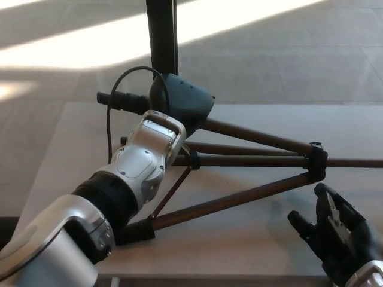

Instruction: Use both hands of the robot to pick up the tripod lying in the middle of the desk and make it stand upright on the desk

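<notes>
Left hand (179, 128) visible in front of tripod (251, 164).

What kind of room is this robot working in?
Probably an indoor lab or office: a plain grey desk holding a tripod, a tiled floor beyond with sunlight across it, and a dark pole standing behind.
</notes>
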{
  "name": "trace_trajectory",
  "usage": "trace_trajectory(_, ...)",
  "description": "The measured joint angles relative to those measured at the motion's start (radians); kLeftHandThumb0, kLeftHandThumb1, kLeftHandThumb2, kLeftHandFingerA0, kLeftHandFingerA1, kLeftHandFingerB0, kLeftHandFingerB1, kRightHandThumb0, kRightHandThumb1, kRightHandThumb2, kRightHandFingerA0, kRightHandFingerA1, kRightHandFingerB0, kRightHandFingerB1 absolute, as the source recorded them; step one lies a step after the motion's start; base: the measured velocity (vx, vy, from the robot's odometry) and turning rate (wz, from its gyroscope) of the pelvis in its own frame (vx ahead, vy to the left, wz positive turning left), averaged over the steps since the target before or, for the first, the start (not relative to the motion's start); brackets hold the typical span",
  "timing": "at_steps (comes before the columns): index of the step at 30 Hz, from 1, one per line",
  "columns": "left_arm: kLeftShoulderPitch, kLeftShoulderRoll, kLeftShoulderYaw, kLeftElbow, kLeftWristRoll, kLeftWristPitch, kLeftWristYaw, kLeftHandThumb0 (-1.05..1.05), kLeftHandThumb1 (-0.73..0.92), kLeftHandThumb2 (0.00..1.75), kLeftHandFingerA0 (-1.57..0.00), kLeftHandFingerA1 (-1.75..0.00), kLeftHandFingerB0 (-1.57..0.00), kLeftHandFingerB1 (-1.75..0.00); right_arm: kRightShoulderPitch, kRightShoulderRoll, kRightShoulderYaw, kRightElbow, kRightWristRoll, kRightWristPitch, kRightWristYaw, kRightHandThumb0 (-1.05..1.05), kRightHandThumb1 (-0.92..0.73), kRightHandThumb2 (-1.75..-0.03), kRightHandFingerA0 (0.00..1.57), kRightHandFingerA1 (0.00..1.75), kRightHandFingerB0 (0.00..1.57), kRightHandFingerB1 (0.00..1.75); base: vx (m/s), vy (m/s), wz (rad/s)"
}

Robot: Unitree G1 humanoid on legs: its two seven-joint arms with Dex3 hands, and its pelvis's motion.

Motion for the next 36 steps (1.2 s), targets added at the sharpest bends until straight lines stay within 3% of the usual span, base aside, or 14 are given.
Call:
trace_trajectory(8,-0.02,-0.015,0.046,0.0,-0.023,-0.006,-0.02,-0.34,0.8,0.72,-0.83,-1.62,-0.73,-1.05,-0.021,0.0,0.015,0.066,0.047,0.021,-0.052,-0.46,-0.78,-0.63,0.21,0.66,0.25,0.4,0.0,0.0,0.0)
trace_trajectory(9,-0.021,-0.019,0.048,0.0,-0.024,-0.006,-0.021,-0.35,0.78,0.64,-0.83,-1.61,-0.73,-0.91,-0.025,0.0,0.022,0.073,0.054,0.021,-0.054,-0.48,-0.78,-0.63,0.18,0.68,0.24,0.4,0.0,0.0,0.0)
trace_trajectory(12,-0.028,-0.028,0.052,0.001,-0.027,-0.006,-0.025,-0.33,0.69,0.6,-0.82,-1.6,-0.73,-1.0,-0.031,0.0,0.04,0.09,0.07,0.019,-0.058,-0.48,-0.81,-0.63,0.17,0.71,0.2,0.37,0.0,0.0,0.0)
trace_trajectory(13,-0.031,-0.03,0.053,0.001,-0.028,-0.006,-0.026,-0.32,0.67,0.6,-0.83,-1.67,-0.74,-0.97,-0.032,0.0,0.045,0.093,0.074,0.019,-0.058,-0.55,-0.64,-0.89,0.23,0.66,0.17,0.49,0.0,0.0,0.0)
trace_trajectory(14,-0.037,-0.034,0.056,0.001,-0.03,-0.006,-0.028,-0.37,0.46,0.9,-1.12,-1.32,-0.76,-0.93,-0.034,0.0,0.055,0.099,0.082,0.017,-0.058,-0.52,-0.8,-0.63,0.21,0.71,0.22,0.41,0.0,0.0,0.0)
trace_trajectory(15,-0.042,-0.037,0.058,0.001,-0.033,-0.006,-0.029,-0.37,0.46,0.9,-1.12,-1.32,-0.76,-0.93,-0.036,0.0,0.064,0.103,0.087,0.016,-0.057,-0.52,-0.8,-0.63,0.21,0.71,0.22,0.41,0.0,0.0,0.0)
trace_trajectory(16,-0.046,-0.04,0.062,0.001,-0.034,-0.006,-0.03,-0.33,0.65,0.61,-0.81,-1.68,-0.75,-1.0,-0.039,0.0,0.073,0.108,0.092,0.014,-0.057,-0.54,-0.78,-0.62,0.22,0.73,0.23,0.44,0.0,0.0,0.0)
trace_trajectory(17,-0.048,-0.042,0.065,0.001,-0.036,-0.006,-0.031,-0.38,0.61,0.6,-0.83,-1.69,-0.78,-0.93,-0.04,0.0,0.078,0.111,0.094,0.013,-0.057,-0.57,-0.76,-0.62,0.22,0.75,0.23,0.44,0.0,0.0,0.0)
trace_trajectory(19,-0.054,-0.05,0.074,0.001,-0.039,-0.006,-0.032,-0.42,0.68,0.64,-0.84,-1.48,-0.75,-0.8,-0.045,0.0,0.097,0.123,0.105,0.009,-0.056,-0.62,-0.74,-0.62,0.15,0.63,0.21,0.4,0.0,0.0,0.0)
trace_trajectory(22,-0.063,-0.064,0.083,0.001,-0.042,-0.006,-0.033,-0.37,0.74,0.62,-0.85,-1.51,-0.76,-0.9,-0.055,0.0,0.124,0.147,0.124,0.002,-0.05,-0.69,-0.69,-0.61,0.13,0.59,0.23,0.38,0.0,0.0,0.0)
trace_trajectory(23,-0.065,-0.067,0.086,0.001,-0.043,-0.006,-0.034,-0.35,0.76,0.64,-0.83,-1.55,-0.76,-0.95,-0.062,0.0,0.13,0.158,0.131,0.001,-0.047,-0.75,-0.54,-0.9,0.06,0.56,0.14,0.47,0.0,0.0,0.0)
trace_trajectory(26,-0.071,-0.078,0.094,0.001,-0.046,-0.006,-0.039,-0.31,0.73,0.69,-0.84,-1.63,-0.78,-0.98,-0.096,0.0,0.148,0.209,0.153,-0.004,-0.032,-0.78,-0.57,-0.99,0.0,0.34,0.0,0.36,0.0,0.0,0.0)
trace_trajectory(30,-0.081,-0.082,0.111,-0.001,-0.053,-0.006,-0.045,-0.29,0.76,0.71,-0.86,-1.61,-0.45,-0.61,-0.163,0.005,0.154,0.297,0.185,-0.004,0.0,-0.9,-0.62,-0.98,0.0,0.24,0.09,0.21,0.0,0.0,0.0)
trace_trajectory(36,-0.112,-0.082,0.137,-0.022,-0.061,-0.006,-0.051,-0.27,0.68,0.71,-0.91,-1.61,-0.46,-0.63,-0.27,0.052,0.133,0.455,0.215,-0.018,0.049,-0.87,-0.6,-0.97,0.0,0.26,0.05,0.16,0.0,0.0,0.0)
